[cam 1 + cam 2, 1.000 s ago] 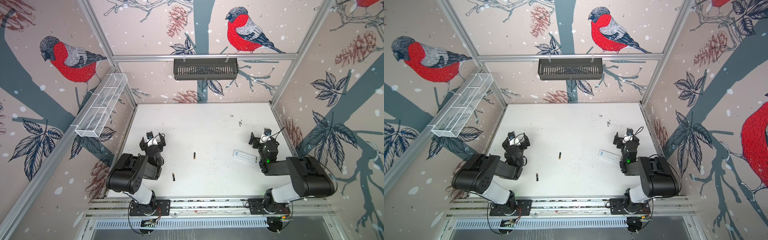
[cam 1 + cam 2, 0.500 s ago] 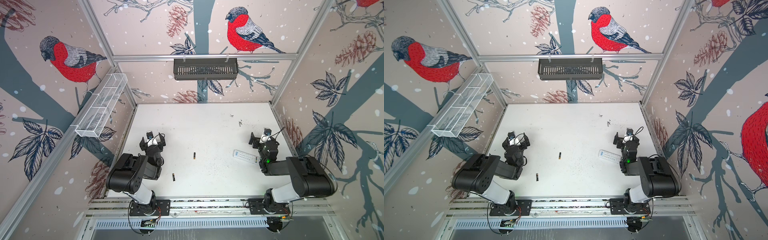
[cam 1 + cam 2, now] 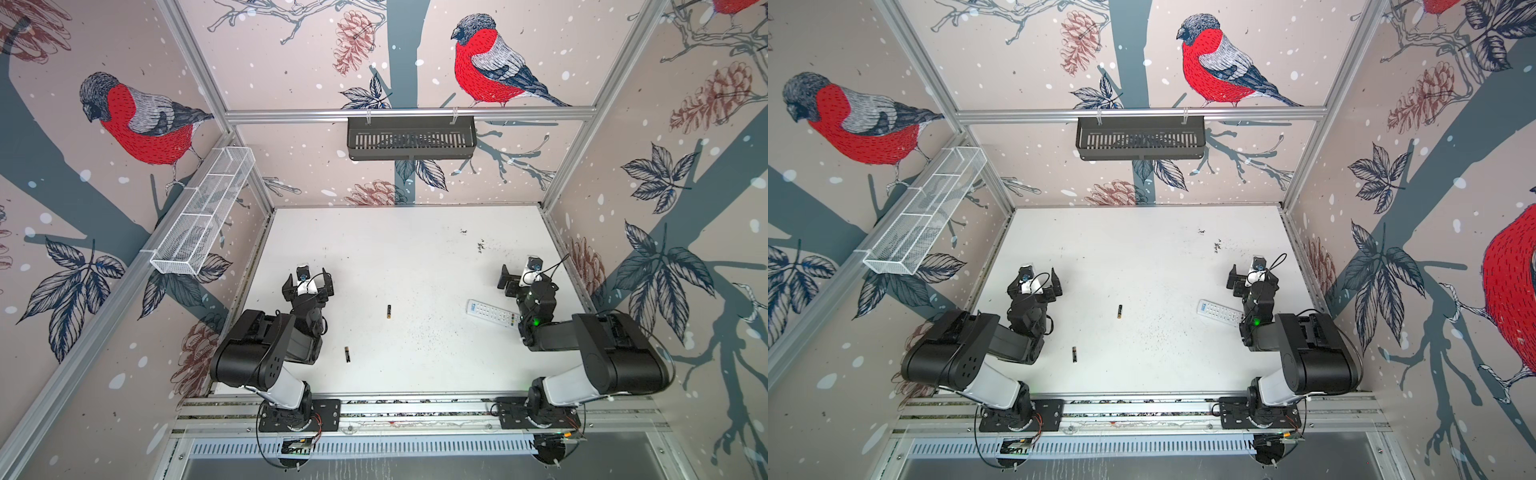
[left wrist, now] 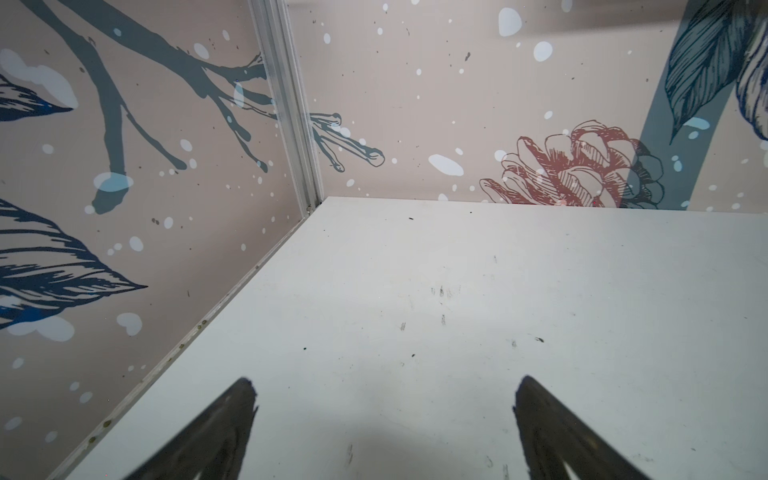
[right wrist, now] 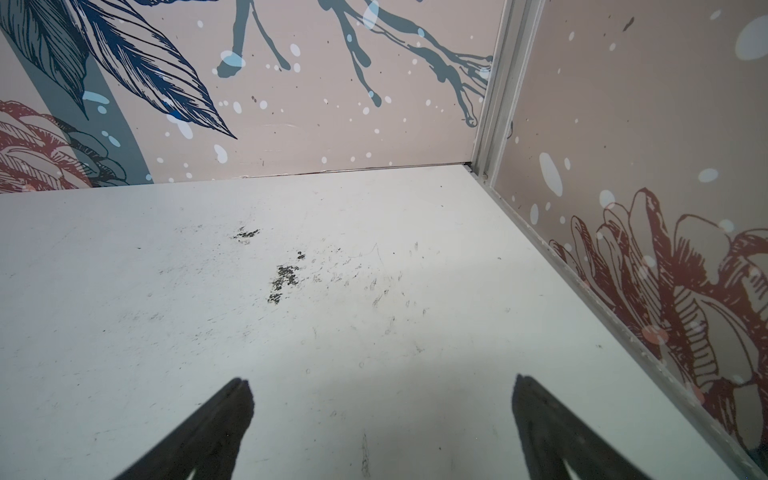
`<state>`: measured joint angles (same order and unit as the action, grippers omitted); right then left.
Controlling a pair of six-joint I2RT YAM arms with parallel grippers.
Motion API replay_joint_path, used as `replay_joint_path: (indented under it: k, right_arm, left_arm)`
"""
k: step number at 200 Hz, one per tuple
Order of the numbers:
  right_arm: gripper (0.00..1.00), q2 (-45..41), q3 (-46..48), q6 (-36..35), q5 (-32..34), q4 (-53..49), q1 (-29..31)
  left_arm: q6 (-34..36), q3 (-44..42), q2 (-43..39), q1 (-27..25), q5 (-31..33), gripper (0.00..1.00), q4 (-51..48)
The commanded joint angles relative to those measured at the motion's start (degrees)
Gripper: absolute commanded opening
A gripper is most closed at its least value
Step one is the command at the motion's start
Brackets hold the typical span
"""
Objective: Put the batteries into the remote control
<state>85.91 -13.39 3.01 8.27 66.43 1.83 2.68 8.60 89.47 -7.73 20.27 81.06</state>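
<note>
1. the left hand (image 3: pixel 308 284) hangs low over the left side of the table (image 3: pixel 395 257), fingers spread wide with nothing between them. its wrist view shows only bare table past the hand (image 4: pixel 384 415).
2. the right hand (image 3: pixel 524 279) is just as wide open and empty on the right side, and its wrist view too shows only scuffed table past the hand (image 5: pixel 382 415).
3. both hands point toward the far wall, so every task thing lies on the near side of their fingertips, out of wrist sight.
4. the remote control (image 3: pixel 492 312) lies buttons up, just beside the right arm's wrist, on its left. its long axis runs mostly left to right, blue logo end to the left and coloured buttons end next to the arm. the right hand is plainly the nearer one.
5. the batteries lie apart on open table, each with its long axis running roughly near to far. the middle battery (image 3: pixel 389 311) sits between the two arms; the near battery (image 3: pixel 347 354) lies just right of the left arm's elbow.
6. judgement: either hand has to pull back toward the near edge and tilt down before grasping. with the buttons facing up, the remote's back probably needs turning up first.
</note>
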Motion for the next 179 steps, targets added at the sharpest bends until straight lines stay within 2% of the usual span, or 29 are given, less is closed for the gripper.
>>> replay_joint_path:
  k: [1,27,36,63,82,95,104,119,136,153,179]
  right_arm:
    - [0.99,0.0,0.0,0.2,0.7,2.2,0.1]
    - [1.0,0.0,0.0,0.2,0.7,2.2,0.1]
    - [0.99,-0.1,0.0,0.3,0.7,2.2,0.1]
    - [0.99,-0.1,0.1,0.2,0.8,2.4,0.2]
    - [0.99,-0.1,0.1,0.1,0.8,2.4,0.2]
    - [0.99,0.0,0.1,0.2,0.7,2.3,0.1]
    - [1.0,0.1,0.0,0.2,0.7,2.2,0.1]
    - [1.0,0.0,-0.1,0.3,0.6,2.1,0.1]
    - [1.0,0.1,-0.2,0.5,0.2,2.0,-0.3]
    - [1.0,0.2,-0.8,1.4,-2.1,0.8,-1.6]
    - [0.99,0.1,-0.6,1.0,-1.1,1.2,-1.1]
  left_arm:
    - [2.2,-0.7,-0.3,0.1,-5.6,0.97,4.6]
    - [2.8,-1.6,-1.8,-0.4,-4.6,0.97,5.7]
    - [3.5,0.3,-4.1,-1.5,-3.4,0.97,0.0]
    - [7.5,10.2,-6.6,-3.7,-5.9,0.97,-20.7]
    - [10.0,14.9,-5.8,-7.9,1.0,0.98,-26.9]
    - [10.1,18.5,-5.8,-10.0,3.3,0.98,-32.1]
    - [8.3,20.6,-5.7,-11.1,5.0,0.98,-34.6]
    - [3.8,24.9,-5.7,-12.4,4.1,0.98,-39.9]
    - [-1.7,31.2,-5.1,-14.9,5.7,0.98,-50.2]
    - [-6.6,37.3,-3.5,-18.8,10.6,0.98,-60.7]
    - [-12.8,47.1,-0.4,-25.3,16.5,0.98,-78.6]
